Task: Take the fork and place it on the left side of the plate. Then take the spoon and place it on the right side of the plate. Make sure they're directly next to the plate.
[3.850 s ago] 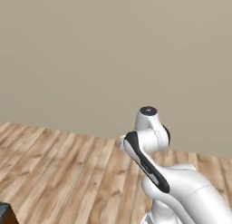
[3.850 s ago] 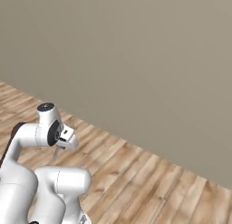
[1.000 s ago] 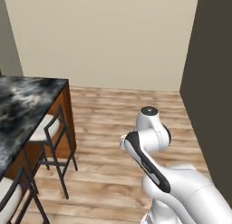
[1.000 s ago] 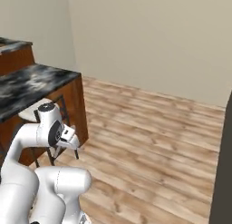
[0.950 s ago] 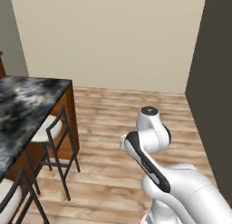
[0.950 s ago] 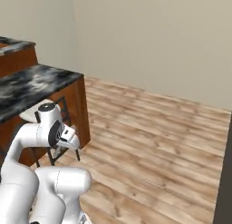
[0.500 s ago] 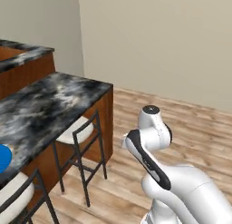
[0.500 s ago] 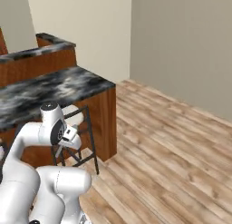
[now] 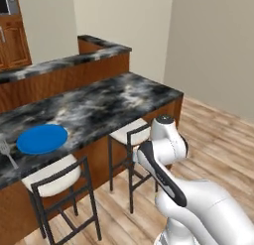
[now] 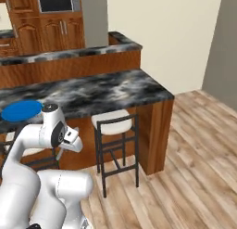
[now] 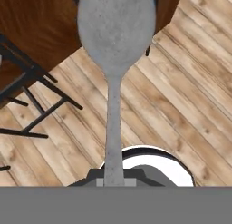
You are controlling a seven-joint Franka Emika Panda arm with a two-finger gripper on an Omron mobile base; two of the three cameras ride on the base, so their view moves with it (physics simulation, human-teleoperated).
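With my jaws pinching the spoon (image 11: 114, 46) by its handle over the floor, well away from the plate (image 9: 42, 138) on the table (image 9: 114, 100), the risk is it slipping or landing off the right edge.

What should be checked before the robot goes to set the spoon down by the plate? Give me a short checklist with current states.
1. Spoon held in the tool: ok, the handle runs down between the shut tips, bowl pointing away.
2. Plate on the marble counter: ok, lying flat near the counter's front edge.
3. Fork directly next to the plate: cannot tell; it lies close beside it at the frame edge, but whether the gap is small enough is unclear.
4. Free counter on the plate's other side: ok, bare marble there.
5. Stools under the counter, in the way of the arm: cannot tell.
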